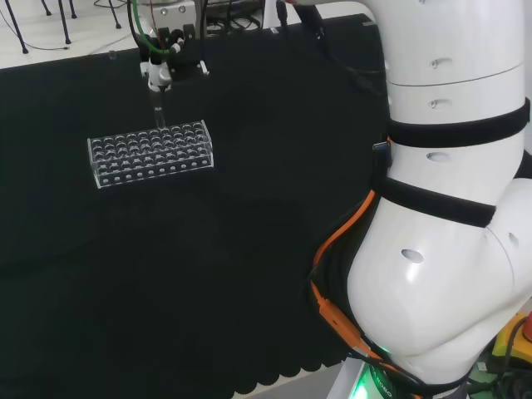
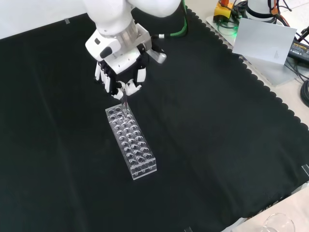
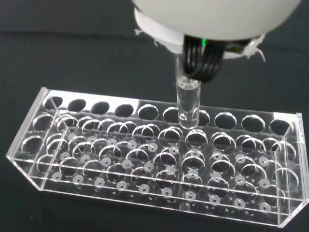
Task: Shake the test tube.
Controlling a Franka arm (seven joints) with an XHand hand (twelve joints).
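Test tube (image 3: 188, 104) hangs upright, pinched in the hand's (image 2: 119, 77) curled fingers, its rounded bottom just above the clear rack (image 3: 159, 159) on the cloth-covered bench (image 2: 217, 125).

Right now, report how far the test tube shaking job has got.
Done: the robot hand has the test tube pinched at its top, hanging upright with its rounded bottom just above the clear test tube rack, over a hole near the middle. In hand: holding it over the rack; whether it is leaving or returning cannot be told. Left: any shaking, which one moment cannot show.
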